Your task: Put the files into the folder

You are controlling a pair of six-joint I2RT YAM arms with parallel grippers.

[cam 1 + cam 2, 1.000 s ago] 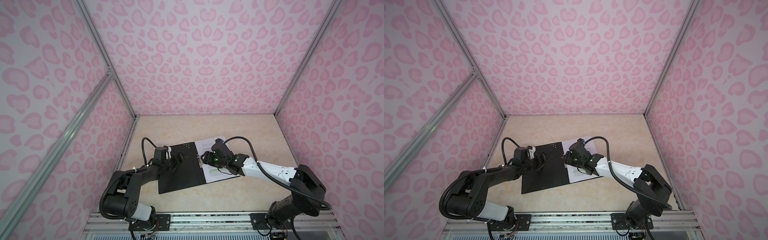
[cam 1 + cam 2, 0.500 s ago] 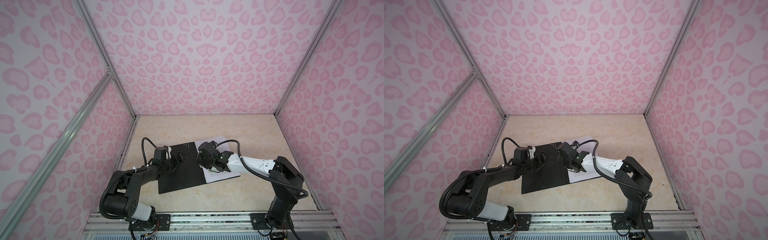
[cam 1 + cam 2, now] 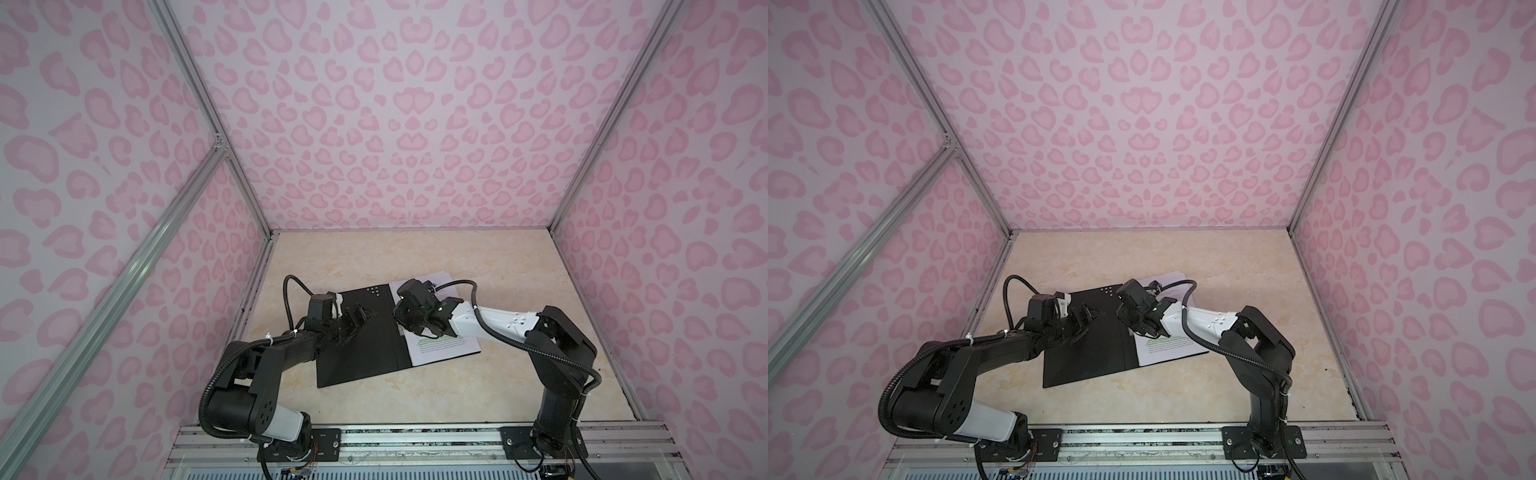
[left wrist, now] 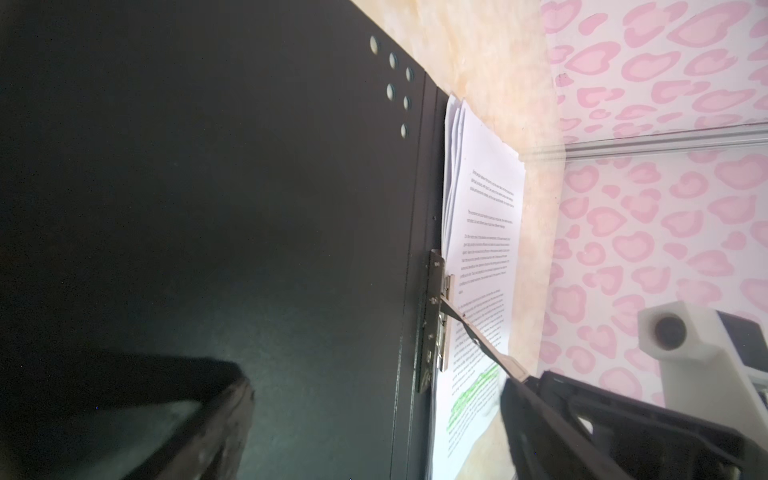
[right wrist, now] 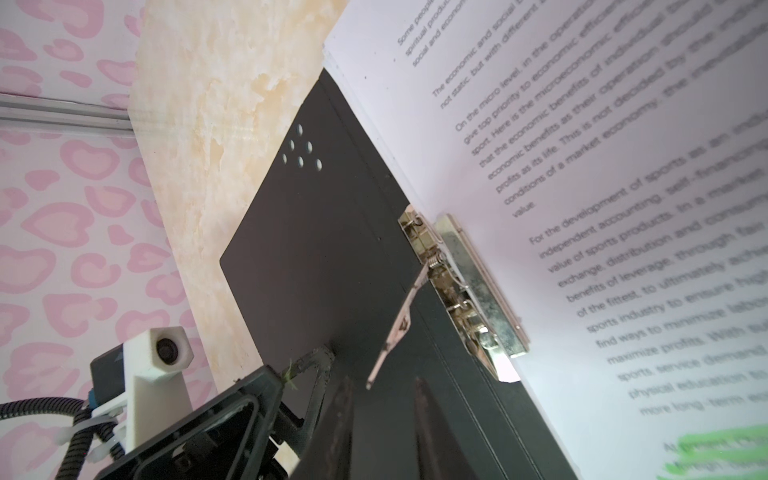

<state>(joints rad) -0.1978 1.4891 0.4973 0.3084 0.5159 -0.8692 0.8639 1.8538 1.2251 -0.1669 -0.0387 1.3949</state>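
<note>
The thin folder (image 3: 361,349), black inside, lies open on the beige marbled table (image 3: 415,399), with the white printed files (image 3: 440,349) on its right half. The left gripper (image 3: 358,319) gapes wide over the left flap. The right gripper (image 3: 401,322) meets the raised metal clip lever (image 5: 395,328) at the spine; I cannot tell whether it grips.

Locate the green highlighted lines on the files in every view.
Top view: green highlighted lines on the files, right of the folder's spine.
Top view: same spot.
Left wrist: the lines lie just past the metal clip.
Right wrist: the lines run off the frame edge.
Shared landmark: the folder's dot cluster.
</note>
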